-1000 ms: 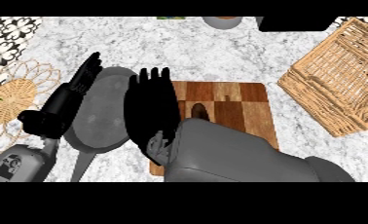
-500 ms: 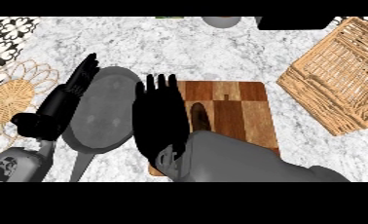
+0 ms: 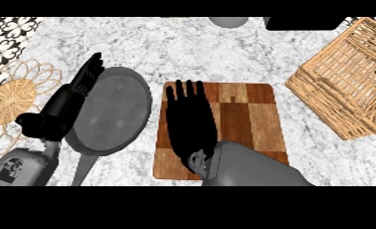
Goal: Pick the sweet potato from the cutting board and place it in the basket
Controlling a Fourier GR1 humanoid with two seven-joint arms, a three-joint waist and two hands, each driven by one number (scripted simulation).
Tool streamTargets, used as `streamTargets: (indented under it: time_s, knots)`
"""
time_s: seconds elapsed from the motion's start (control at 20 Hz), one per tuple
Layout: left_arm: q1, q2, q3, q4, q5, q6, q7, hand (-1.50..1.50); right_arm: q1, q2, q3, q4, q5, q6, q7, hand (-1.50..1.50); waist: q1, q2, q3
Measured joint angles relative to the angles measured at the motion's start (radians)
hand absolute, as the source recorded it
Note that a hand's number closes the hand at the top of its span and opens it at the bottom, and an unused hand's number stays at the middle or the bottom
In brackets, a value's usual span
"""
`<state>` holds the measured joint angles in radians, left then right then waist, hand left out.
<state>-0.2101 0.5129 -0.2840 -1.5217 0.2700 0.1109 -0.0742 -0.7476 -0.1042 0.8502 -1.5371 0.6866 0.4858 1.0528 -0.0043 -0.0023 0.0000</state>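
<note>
A wooden cutting board lies in the middle of the marble counter. My right hand hovers flat over its left part, open, with straight fingers pointing away from me. No sweet potato shows anywhere; whatever lies under the hand and forearm is hidden. The wicker basket stands at the right edge, apart from the board. At the left, beside a pan, my left hand rests open with fingers up.
A grey frying pan lies just left of the board, handle toward me. A woven trivet sits at the far left. A grey bowl and a dark object stand along the back edge.
My right hand has moved rightward, from the pan's edge onto the left part of the cutting board. The left hand has stayed put.
</note>
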Motion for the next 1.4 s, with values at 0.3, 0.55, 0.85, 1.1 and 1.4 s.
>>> streamTargets:
  time_s: [0.3,0.55,0.85,1.1,1.4]
  knots:
    - [0.006,-0.024,0.032,0.007,-0.026,-0.028,0.002,0.0,0.098,-0.018,-0.006,0.031,0.137,-0.031,-0.079,-1.5,0.003,0.002,0.0]
    - [0.024,-0.059,0.047,-0.003,-0.064,-0.048,0.006,0.0,0.14,0.018,-0.045,0.06,0.217,-0.046,-0.135,-1.5,0.006,0.002,0.0]
    - [0.038,-0.073,0.099,-0.043,-0.081,-0.093,0.043,0.0,0.193,0.067,-0.07,0.048,0.279,-0.049,-0.18,-1.5,0.007,0.001,0.0]
    - [0.047,-0.097,0.131,-0.057,-0.1,-0.128,0.058,0.0,0.197,0.091,-0.085,0.068,0.315,-0.04,-0.18,-1.5,0.009,0.002,0.0]
    - [0.026,-0.13,0.153,-0.031,-0.138,-0.148,0.056,0.0,0.215,0.098,-0.082,0.108,0.36,-0.023,-0.188,-1.5,0.007,0.002,0.0]
